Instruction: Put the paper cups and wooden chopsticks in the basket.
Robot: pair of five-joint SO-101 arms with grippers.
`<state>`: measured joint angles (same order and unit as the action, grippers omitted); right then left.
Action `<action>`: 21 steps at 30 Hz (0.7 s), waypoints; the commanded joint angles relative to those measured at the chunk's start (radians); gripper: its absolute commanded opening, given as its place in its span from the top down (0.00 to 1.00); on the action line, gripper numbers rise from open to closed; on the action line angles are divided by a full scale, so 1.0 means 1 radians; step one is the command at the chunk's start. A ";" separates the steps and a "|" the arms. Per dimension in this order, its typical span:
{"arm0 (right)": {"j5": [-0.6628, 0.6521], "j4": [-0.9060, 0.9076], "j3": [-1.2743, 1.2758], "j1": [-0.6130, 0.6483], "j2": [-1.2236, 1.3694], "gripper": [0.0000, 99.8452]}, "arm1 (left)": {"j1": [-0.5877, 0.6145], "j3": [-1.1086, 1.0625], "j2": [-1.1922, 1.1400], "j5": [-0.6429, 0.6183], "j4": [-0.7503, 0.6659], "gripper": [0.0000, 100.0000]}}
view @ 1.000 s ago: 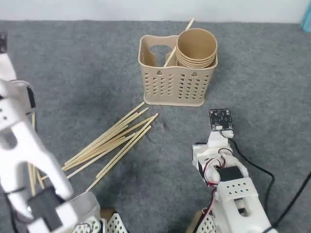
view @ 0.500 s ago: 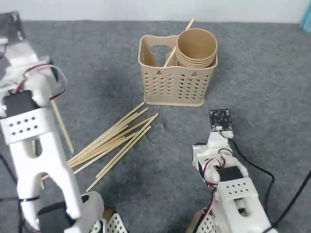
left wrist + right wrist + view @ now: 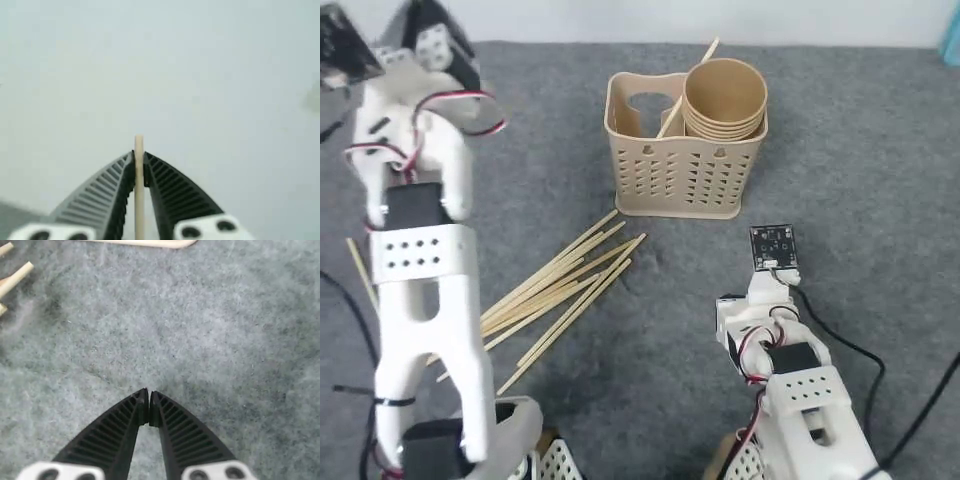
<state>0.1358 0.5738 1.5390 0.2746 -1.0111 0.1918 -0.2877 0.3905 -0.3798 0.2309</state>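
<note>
While your left tool [image 3: 139, 157] is clamped on one chopstick [image 3: 138, 200], raised at the far left, the basket [image 3: 670, 175] lies to its right. Your right tool [image 3: 149, 407], nearer the basket, is together and empty.

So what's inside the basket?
A stack of paper cups sits in one compartment of the basket. One wooden chopstick leans beside them, poking out past the rim. Anything under the cups is covered, and so is the chopstick's lower end.
</note>
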 commanded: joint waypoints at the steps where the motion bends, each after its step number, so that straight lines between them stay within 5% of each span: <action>1: -0.021 -0.024 -0.009 -0.010 -0.027 0.98 | -0.089 0.005 0.046 -0.031 -0.201 0.99; 6: -0.021 -0.028 -0.009 -0.010 -0.027 0.98 | -0.221 0.013 0.043 -0.029 -0.419 0.99; 13: -0.021 -0.028 -0.011 -0.010 -0.027 0.98 | -0.370 0.062 0.009 0.015 -0.377 0.99; 21: -0.109 -0.030 -0.011 -0.010 -0.027 0.98 | -0.390 0.062 -0.206 0.068 -0.519 0.99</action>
<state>0.0790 0.5738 1.5390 0.2746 -1.0111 -0.1918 -0.2770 0.2156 -0.3261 -0.2325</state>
